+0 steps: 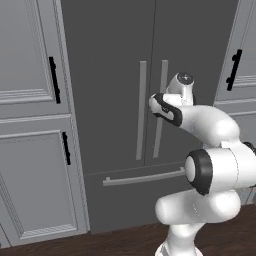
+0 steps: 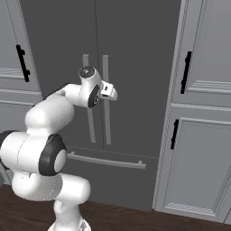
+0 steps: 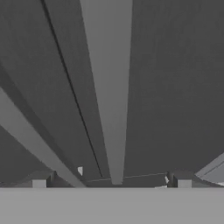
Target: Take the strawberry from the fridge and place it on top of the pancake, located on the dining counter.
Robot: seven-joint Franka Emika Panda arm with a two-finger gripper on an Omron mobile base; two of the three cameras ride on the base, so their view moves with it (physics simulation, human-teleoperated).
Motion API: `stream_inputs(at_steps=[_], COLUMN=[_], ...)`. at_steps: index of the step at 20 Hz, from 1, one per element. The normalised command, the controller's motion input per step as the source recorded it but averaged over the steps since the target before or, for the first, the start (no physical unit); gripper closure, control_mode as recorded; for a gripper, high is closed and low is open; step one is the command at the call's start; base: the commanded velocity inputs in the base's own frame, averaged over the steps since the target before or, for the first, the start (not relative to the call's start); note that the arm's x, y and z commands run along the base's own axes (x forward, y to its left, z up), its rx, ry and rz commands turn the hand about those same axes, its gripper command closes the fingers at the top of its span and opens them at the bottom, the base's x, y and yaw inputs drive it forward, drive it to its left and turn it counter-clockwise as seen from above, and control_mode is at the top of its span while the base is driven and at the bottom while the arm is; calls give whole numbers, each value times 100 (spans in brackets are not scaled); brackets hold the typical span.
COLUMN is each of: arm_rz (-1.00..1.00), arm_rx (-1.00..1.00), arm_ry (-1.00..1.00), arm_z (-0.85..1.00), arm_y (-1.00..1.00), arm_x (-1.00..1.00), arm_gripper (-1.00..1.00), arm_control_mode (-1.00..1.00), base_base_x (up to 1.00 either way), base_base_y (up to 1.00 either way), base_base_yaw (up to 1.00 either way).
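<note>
In the left base view the fridge (image 1: 115, 75) stands shut straight ahead, its two dark grey doors meeting at a centre seam with a long vertical bar handle on each side of it. The arm reaches forward and its hand sits in front of the right door handle (image 1: 160, 107), at about mid height of the bar. The left door handle (image 1: 141, 110) stands just to the left of the hand. Below the doors runs the horizontal drawer handle (image 1: 145, 177). Light grey cabinets (image 1: 30, 125) with black handles flank the fridge.

In the right base view the gripper (image 2: 113, 93) points at the right door handle (image 2: 106, 99), very near or touching it; I cannot tell which from here.

In the hand view the right door handle (image 3: 110, 92) runs up the middle, between the two fingertips (image 3: 39, 183), which stand spread wide on either side of the bar and hold nothing. The centre seam runs just left of the bar.
</note>
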Motion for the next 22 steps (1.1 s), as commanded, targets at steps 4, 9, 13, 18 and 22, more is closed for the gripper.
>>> stream_inputs(at_steps=[4,9,13,18,22], arm_rz=[0,0,0,0,0], arm_rx=[0,0,0,0,0], arm_ry=[-9,-16,-11,-6,-3], arm_z=[-25,-24,-26,-30,-31], arm_y=[-2,-14,-12,-1,-4], arm_x=[49,50,55,83,91], arm_gripper=[-100,-100,-100,-100,-100], arm_control_mode=[-100,-100,-100,-100,-100], base_base_x=[0,0,0,0,0], base_base_y=[0,0,0,0,0], base_base_yaw=[0,0,0,0,0])
